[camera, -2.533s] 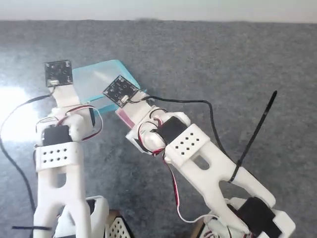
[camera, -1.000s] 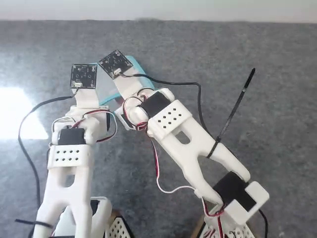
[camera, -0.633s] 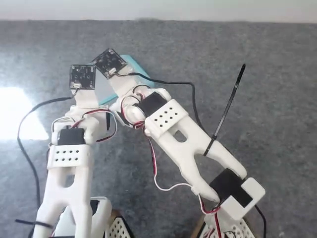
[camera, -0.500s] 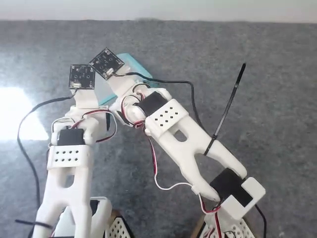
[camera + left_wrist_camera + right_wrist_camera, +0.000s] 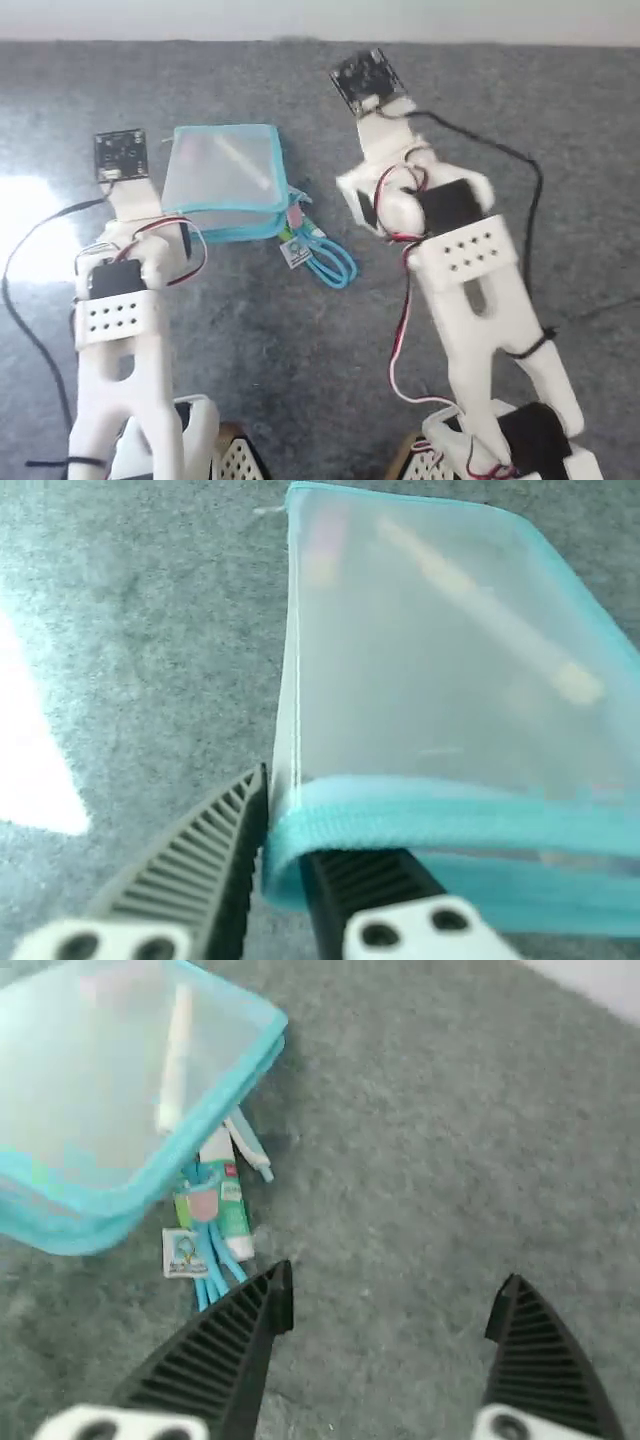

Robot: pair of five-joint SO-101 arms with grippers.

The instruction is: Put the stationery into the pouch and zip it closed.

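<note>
A translucent pouch point(image 5: 222, 175) with teal edging is held up off the grey table at its near edge. A pale pen point(image 5: 172, 1055) shows through its wall. At its end nearest the right arm, green and white stationery point(image 5: 228, 1205) pokes out beside a teal cord loop point(image 5: 330, 262) with a small tag point(image 5: 293, 252). My left gripper point(image 5: 282, 840) is shut on the pouch's teal zipper edge point(image 5: 420, 815) at its near corner. My right gripper point(image 5: 398, 1282) hangs open above bare table, to the right of the pouch and apart from it, with nothing between its fingers.
The grey table point(image 5: 520, 120) stretches free to the right and behind the pouch. A bright glare patch point(image 5: 25, 230) lies at the left edge. The table's pale back edge point(image 5: 320, 20) runs across the far side.
My right arm has swung off the pouch to the right and opened, uncovering the pouch and cord loop. The left arm shifted back left, and the pouch shifted left with it.
</note>
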